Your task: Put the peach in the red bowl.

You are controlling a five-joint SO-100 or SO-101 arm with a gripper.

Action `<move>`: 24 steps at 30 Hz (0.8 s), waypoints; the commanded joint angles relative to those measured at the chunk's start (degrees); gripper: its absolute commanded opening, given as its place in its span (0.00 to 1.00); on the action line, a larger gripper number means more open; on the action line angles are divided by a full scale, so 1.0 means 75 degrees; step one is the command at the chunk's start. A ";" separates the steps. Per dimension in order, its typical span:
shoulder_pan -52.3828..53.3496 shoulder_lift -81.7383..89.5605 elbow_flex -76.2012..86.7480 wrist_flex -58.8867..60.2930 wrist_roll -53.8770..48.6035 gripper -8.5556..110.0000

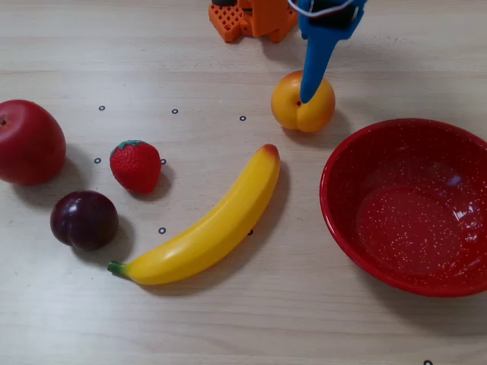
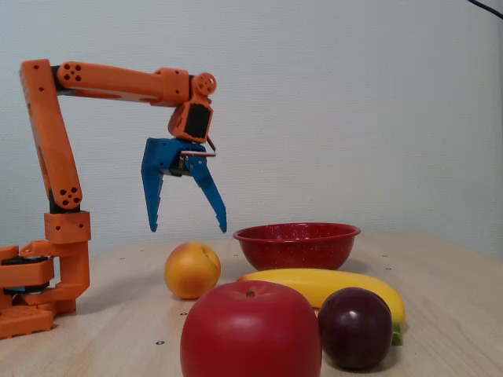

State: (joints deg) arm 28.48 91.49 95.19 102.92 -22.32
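we list 1 peach (image 1: 302, 107) resting on the table (image 1: 228, 319), just left of the red bowl (image 1: 346, 152) in the overhead view and apart from its rim. in the fixed view we see the blue gripper (image 2: 189, 230) hanging above the peach with its 2 fingers spread wide and nothing between them. we also count 1 banana (image 1: 209, 226), 1 strawberry (image 1: 136, 165), 1 plum (image 1: 84, 219) and 1 apple (image 1: 29, 142), all outside the bowl.

Gripper (image 2: 187, 230) hangs jaws apart above peach (image 1: 303, 102), clear air between them in the fixed view. Overhead: bare table around peach from 9 to 12 o'clock; red bowl (image 1: 335, 163) rim near at 4 o'clock, banana (image 1: 209, 226) tip near at 7. Strawberry (image 1: 136, 166), plum (image 1: 84, 220), apple (image 1: 29, 142) well apart at 8-9.
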 commanded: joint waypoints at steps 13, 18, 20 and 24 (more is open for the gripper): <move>0.0656 -0.1488 -0.0727 0.1148 -0.0492 0.49; 0.0563 -0.2016 -0.1055 0.1113 -0.0480 0.49; 0.0563 -0.2273 -0.1254 0.1137 -0.0504 0.49; 0.0457 -0.2707 -0.1594 0.1137 -0.0480 0.49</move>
State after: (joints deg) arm 32.52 69.61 87.54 102.92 -24.70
